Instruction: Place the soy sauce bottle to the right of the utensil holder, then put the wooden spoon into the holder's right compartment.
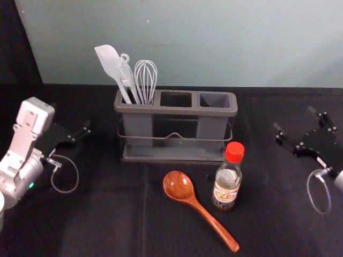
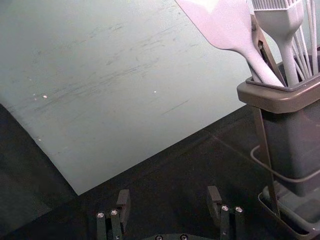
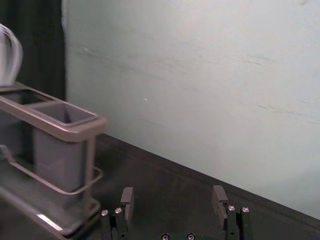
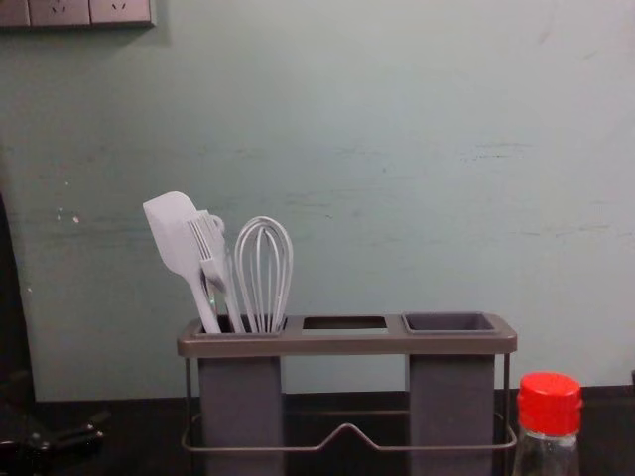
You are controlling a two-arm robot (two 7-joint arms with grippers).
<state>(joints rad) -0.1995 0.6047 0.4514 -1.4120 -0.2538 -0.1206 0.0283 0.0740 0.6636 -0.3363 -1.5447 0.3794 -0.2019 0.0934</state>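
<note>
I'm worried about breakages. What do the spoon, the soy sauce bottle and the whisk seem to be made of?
The spoon is apparently wood, glossy: reddish brown with bright highlights. The soy sauce bottle is see-through and smooth: glass or clear plastic; its red cap seems glossy plastic. The whisk has evenly pale loops, suggesting matte silicone or plastic.

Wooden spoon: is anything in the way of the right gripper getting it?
Yes, the soy sauce bottle stands between the right gripper and the bowl of the wooden spoon. Nothing visible blocks the handle's near end.
</note>
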